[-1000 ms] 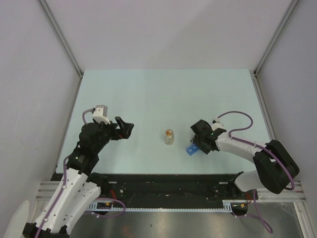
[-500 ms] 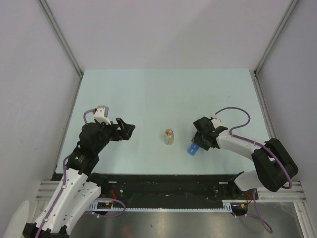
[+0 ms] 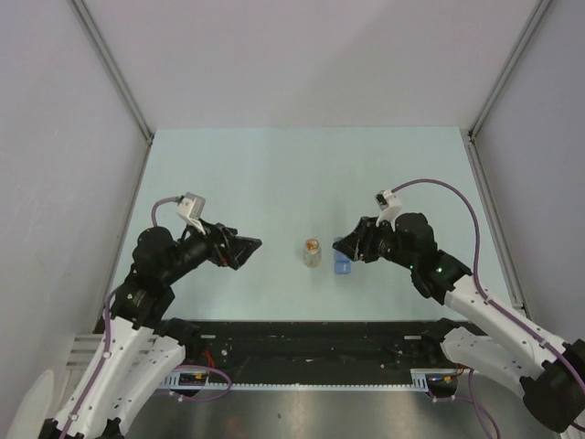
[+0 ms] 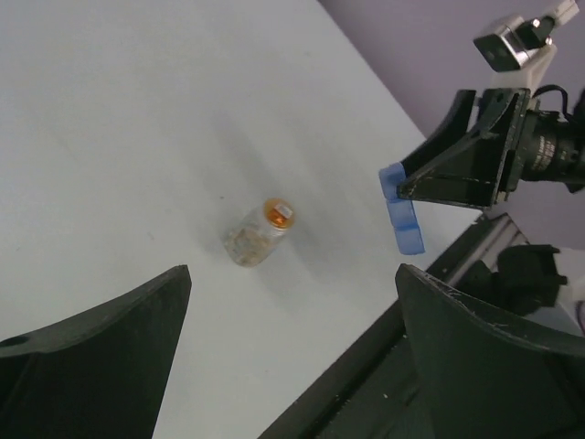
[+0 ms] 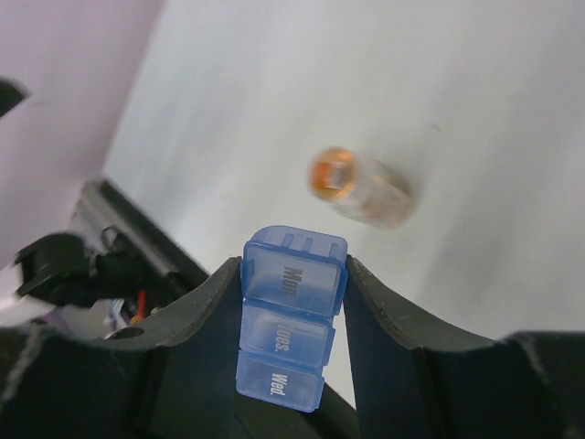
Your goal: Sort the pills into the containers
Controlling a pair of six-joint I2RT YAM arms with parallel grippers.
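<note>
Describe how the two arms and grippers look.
The left arm and right arm are white shells with black joints, trailing purple cables. The left gripper and right gripper have broad black wedge fingers; white cameras top the wrists.

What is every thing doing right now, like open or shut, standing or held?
Translucent blue plastic pill box: lids shut, pinched in the right hand.
Small clear bottle with orange cap: standing upright, capped.
Left hand: open, empty.
Right hand: shut on the pill box.
</note>
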